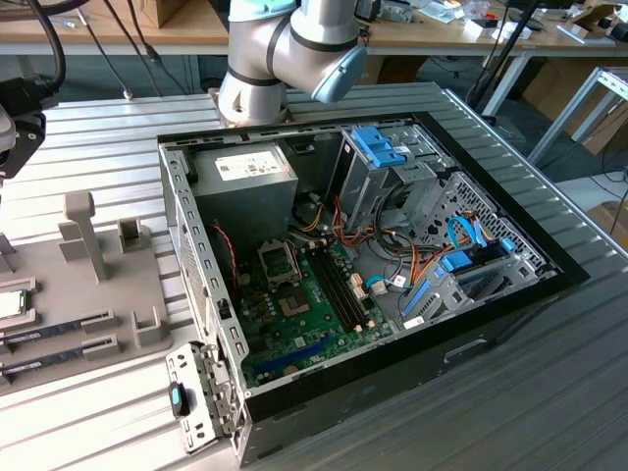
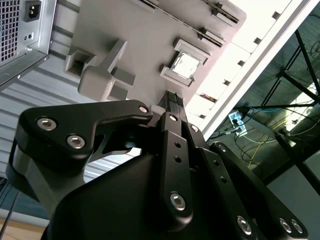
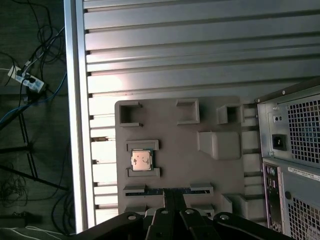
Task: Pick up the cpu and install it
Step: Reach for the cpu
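The cpu (image 3: 141, 161) is a small square chip with a silver top. It lies flat in its holder on the grey fixture plate (image 3: 180, 142), beside the open computer case (image 1: 491, 324). The cpu (image 2: 184, 65) also shows in the second wrist view, and its edge, the cpu (image 1: 10, 302), at the exterior view's far left. My gripper (image 3: 172, 192) hangs well above the plate, off to one side of the chip and apart from it. Its fingers (image 2: 172, 97) are shut together with nothing between them. The motherboard's socket (image 1: 278, 263) sits near the middle of the case.
Two memory sticks (image 1: 49, 332) lie in slots on the plate, near upright grey posts (image 1: 83, 231). A grey power supply (image 1: 250, 172), drive cages (image 1: 378, 147) and cables crowd the case. The ribbed metal table (image 3: 175, 50) ends at a rail (image 3: 75, 100) close to the plate.
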Motion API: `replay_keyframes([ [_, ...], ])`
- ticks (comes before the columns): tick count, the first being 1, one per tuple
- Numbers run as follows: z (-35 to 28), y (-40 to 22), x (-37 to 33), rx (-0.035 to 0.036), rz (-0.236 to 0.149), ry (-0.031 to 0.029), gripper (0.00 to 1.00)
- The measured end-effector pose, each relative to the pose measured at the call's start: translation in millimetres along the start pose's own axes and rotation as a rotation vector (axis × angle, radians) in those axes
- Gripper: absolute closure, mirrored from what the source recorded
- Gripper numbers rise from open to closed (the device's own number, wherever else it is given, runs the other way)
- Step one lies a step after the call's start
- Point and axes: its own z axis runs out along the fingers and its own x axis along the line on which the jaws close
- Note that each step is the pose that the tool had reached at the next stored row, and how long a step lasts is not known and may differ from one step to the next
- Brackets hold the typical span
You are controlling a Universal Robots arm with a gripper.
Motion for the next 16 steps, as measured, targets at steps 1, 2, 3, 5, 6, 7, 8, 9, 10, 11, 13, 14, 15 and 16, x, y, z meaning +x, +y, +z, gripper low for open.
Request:
replay_keyframes([
  [1,0.3,0.0,0.1,0.0000,0.000,0.0000,0.89],
  [2,0.5,0.0,0.1,0.0000,0.000,0.0000,0.89],
  [3,0.7,0.0,0.2,0.0000,0.000,0.0000,0.89],
  [5,1.3,0.0,0.2,0.0000,0.000,0.0000,0.89],
  [6,1.5,0.0,0.2,0.0000,0.000,0.0000,0.89],
  [7,1.7,0.0,0.3,0.0000,0.000,0.0000,0.89],
  [8,2.0,-0.1,0.3,0.0000,0.000,0.0000,0.89],
  [9,2.2,-0.1,0.4,0.0000,0.000,0.0000,0.89],
  [10,2.5,-0.1,0.4,0.0000,0.000,0.0000,0.89],
  [11,2.8,-0.1,0.5,-0.0001,0.000,0.0000,0.89],
  [13,3.3,-0.1,0.5,0.0000,0.000,0.0000,0.89],
  [14,3.8,-0.1,0.6,0.0000,0.000,0.0000,0.89],
  [15,4.0,-0.1,0.7,0.0000,0.000,0.0000,0.89],
  [16,4.3,-0.2,0.7,0.0000,0.000,0.0000,0.89],
])
